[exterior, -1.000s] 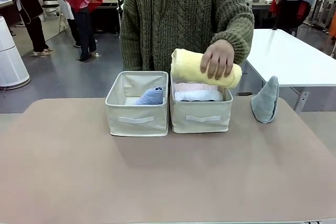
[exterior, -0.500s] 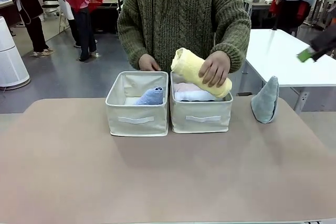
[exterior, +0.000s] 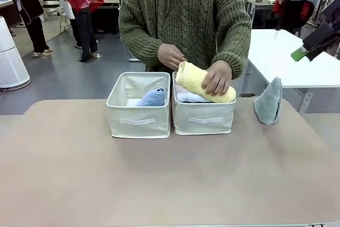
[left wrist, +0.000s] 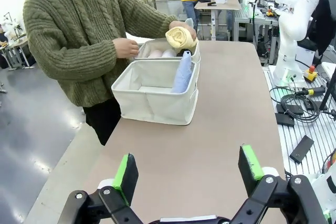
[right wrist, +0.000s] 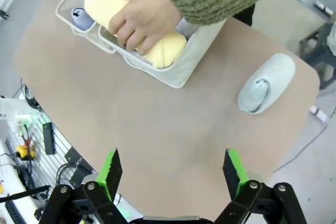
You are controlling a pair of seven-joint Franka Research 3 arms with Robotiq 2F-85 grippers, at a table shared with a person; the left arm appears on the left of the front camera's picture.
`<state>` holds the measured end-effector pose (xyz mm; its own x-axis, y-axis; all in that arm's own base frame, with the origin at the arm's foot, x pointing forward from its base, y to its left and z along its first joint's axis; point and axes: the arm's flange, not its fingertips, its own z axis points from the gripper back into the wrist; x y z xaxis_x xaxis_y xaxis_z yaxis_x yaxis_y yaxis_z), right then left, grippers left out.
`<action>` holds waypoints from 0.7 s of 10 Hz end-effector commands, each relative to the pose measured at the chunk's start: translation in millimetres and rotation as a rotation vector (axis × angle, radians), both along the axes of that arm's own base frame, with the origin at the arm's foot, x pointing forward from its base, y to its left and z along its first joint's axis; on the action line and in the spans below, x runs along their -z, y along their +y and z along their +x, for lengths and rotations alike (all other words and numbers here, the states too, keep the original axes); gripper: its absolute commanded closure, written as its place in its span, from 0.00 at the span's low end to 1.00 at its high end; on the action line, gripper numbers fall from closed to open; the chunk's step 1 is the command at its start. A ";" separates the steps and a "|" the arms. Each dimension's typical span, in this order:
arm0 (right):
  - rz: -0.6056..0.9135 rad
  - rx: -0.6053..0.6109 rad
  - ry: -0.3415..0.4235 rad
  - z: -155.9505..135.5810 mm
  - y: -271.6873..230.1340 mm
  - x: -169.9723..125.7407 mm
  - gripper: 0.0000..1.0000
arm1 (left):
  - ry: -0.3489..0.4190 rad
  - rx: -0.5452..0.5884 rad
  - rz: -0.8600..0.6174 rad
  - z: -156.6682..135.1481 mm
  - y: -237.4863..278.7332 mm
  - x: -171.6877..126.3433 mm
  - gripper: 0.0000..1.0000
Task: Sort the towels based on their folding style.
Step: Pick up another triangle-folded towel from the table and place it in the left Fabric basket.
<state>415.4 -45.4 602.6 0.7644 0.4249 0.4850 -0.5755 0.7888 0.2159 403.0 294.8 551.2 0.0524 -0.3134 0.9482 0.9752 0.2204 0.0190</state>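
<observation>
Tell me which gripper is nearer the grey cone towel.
Right. The right gripper hovers above the table near the towel; the left gripper hangs short of both bins.

Hand [exterior: 217, 77] and yellow towel [exterior: 191, 78] block right bin [exterior: 203, 119]; tabletop [exterior: 170, 176] in front open.

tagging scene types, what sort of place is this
Probably a robotics lab: the green-padded left gripper over the table, loose cables beside it, a white workbench behind the person.
</observation>
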 end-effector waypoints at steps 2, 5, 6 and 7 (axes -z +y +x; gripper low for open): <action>-0.008 -0.013 0.004 -4.0 -1.1 3.8 0.00 | -0.004 -0.003 0.002 -1.8 -0.2 -1.6 0.00; -0.107 0.278 0.167 41.5 12.5 -1.1 0.00 | -0.004 -0.003 0.002 -1.8 -0.2 -1.6 0.00; -0.135 0.358 0.245 60.6 13.5 4.4 0.00 | -0.004 -0.003 0.002 -1.8 -0.2 -1.6 0.00; -0.209 0.439 0.330 79.2 16.3 10.7 0.00 | -0.004 -0.003 0.002 -1.8 -0.2 -1.6 0.00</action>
<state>471.7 -36.1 584.8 0.9473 0.1760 0.2678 -0.2221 0.9630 0.1527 403.0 294.8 551.3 0.0522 -0.3136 0.9481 0.9752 0.2205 0.0193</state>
